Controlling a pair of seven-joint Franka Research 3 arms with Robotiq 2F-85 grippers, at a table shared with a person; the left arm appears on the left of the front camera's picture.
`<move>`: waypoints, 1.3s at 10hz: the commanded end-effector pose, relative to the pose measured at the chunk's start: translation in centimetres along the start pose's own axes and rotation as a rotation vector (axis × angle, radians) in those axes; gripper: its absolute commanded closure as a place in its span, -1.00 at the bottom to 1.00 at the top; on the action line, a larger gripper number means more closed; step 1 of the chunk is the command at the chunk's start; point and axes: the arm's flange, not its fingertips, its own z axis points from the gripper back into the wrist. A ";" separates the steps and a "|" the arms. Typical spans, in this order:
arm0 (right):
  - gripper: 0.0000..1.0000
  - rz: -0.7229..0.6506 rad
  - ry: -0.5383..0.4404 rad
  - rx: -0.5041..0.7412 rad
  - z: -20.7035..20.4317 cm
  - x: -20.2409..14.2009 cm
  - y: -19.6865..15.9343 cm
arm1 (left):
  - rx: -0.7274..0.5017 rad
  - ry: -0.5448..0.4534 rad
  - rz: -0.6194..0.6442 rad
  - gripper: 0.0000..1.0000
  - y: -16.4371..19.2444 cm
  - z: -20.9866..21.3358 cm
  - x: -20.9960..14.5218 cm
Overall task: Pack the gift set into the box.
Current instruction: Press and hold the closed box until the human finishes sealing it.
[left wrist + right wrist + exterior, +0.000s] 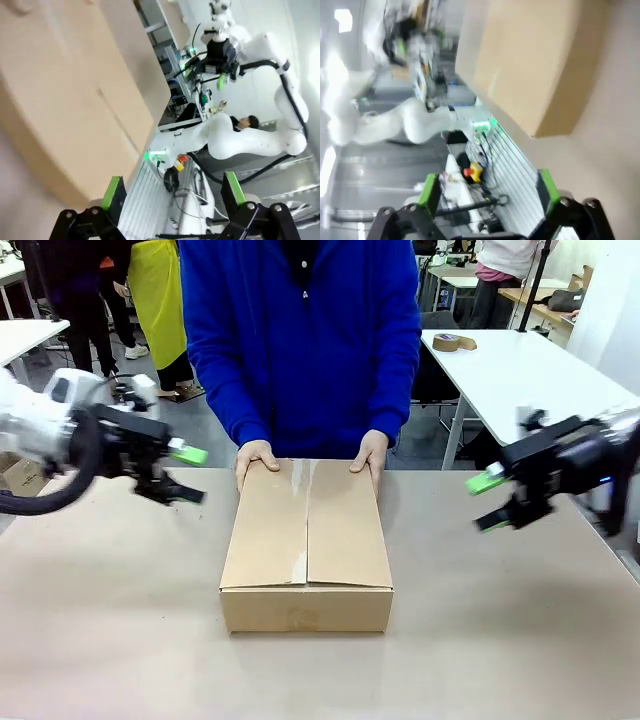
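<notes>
The box (307, 545) is a brown cardboard carton lying in the middle of the table with its top flaps closed and tape along the centre seam. A person in a blue top rests both hands (256, 456) on its far edge. My left gripper (186, 474) hovers open to the left of the box, above the table. My right gripper (489, 503) hovers open to the right of it. The left wrist view shows the box (65, 95) sideways beyond the open fingers (113, 192). The right wrist view shows the box (535, 65) too, blurred. The gift set is out of view.
The table (120, 640) is covered in brown paper with free room all around the box. A white table (520, 365) with a tape roll (453, 341) stands behind on the right. Other people stand farther back.
</notes>
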 end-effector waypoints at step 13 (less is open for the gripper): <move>-1.00 1.325 -0.116 0.101 -10.2 10.0 -2.9 | -0.086 -0.080 -1.050 -1.00 5.6 -5.4 2.7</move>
